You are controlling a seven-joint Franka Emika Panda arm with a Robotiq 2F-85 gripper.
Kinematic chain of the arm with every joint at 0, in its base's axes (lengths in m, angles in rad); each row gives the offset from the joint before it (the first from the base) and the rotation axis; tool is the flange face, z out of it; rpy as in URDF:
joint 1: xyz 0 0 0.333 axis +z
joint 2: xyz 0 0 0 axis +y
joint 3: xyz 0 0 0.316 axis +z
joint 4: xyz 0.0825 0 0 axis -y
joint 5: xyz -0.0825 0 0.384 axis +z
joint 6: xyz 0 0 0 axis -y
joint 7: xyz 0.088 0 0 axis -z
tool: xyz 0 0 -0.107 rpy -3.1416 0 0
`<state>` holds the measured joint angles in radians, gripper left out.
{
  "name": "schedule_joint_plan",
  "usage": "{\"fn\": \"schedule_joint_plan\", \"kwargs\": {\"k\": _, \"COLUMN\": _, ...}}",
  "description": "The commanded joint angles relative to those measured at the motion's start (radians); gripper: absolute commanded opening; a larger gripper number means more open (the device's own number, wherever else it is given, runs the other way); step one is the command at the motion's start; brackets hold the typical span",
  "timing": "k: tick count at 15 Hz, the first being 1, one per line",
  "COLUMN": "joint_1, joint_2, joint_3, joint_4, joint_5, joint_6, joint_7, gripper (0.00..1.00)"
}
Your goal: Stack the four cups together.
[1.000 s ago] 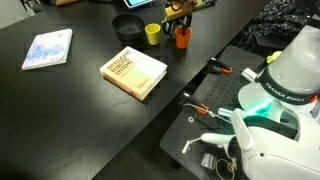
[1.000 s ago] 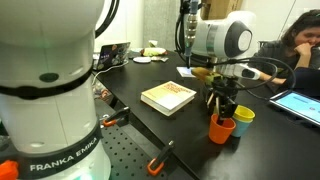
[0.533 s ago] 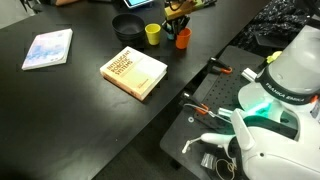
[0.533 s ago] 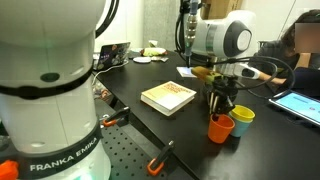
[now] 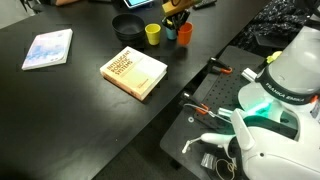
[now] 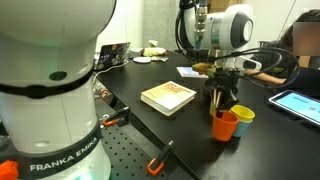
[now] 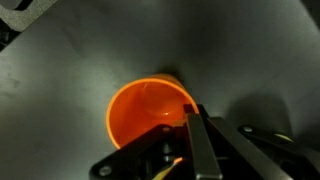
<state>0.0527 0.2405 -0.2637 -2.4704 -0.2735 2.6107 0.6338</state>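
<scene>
In the wrist view an orange cup (image 7: 150,115) hangs open-mouthed just above the black table, and my gripper (image 7: 190,115) is shut on its right rim, one finger (image 7: 200,145) running down over the wall. In both exterior views the gripper (image 5: 177,17) (image 6: 222,100) reaches down onto the orange cup (image 5: 184,33) (image 6: 224,125). A yellow cup (image 5: 152,33) (image 6: 243,118) stands close beside it, apart from the gripper. The light blue cup stands beside the orange cup.
A wide black bowl (image 5: 127,24) sits next to the yellow cup. A tan book (image 5: 134,72) (image 6: 168,96) lies mid-table and a pale booklet (image 5: 47,48) farther off. Orange-handled tools (image 5: 215,70) lie on the perforated plate. A tablet (image 6: 295,102) and a seated person (image 6: 305,40) are nearby.
The jaws closed on the orange cup's rim. The cup has shifted slightly with the gripper, upward and a little toward the yellow cup.
</scene>
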Motion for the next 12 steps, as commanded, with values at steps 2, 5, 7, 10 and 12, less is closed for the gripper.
{"fn": "schedule_joint_plan", "kwargs": {"k": 2, "joint_1": 0.031, "joint_2": -0.095, "joint_3": 0.02, "joint_4": 0.056, "joint_5": -0.087, "joint_6": -0.117, "joint_7": 0.1, "gripper": 0.04}}
{"fn": "schedule_joint_plan", "kwargs": {"k": 5, "joint_1": 0.03, "joint_2": -0.127, "joint_3": 0.055, "joint_4": 0.114, "joint_5": -0.153, "joint_6": -0.195, "joint_7": 0.163, "gripper": 0.04}}
{"fn": "schedule_joint_plan", "kwargs": {"k": 7, "joint_1": 0.022, "joint_2": -0.14, "joint_3": 0.084, "joint_4": 0.155, "joint_5": -0.173, "joint_6": -0.263, "joint_7": 0.183, "gripper": 0.04}}
{"fn": "schedule_joint_plan", "kwargs": {"k": 10, "joint_1": 0.011, "joint_2": -0.138, "joint_3": 0.115, "joint_4": 0.202, "joint_5": -0.207, "joint_6": -0.299, "joint_7": 0.202, "gripper": 0.03}}
{"fn": "schedule_joint_plan", "kwargs": {"k": 12, "joint_1": 0.006, "joint_2": -0.118, "joint_3": 0.124, "joint_4": 0.224, "joint_5": -0.238, "joint_6": -0.275, "joint_7": 0.217, "gripper": 0.03}}
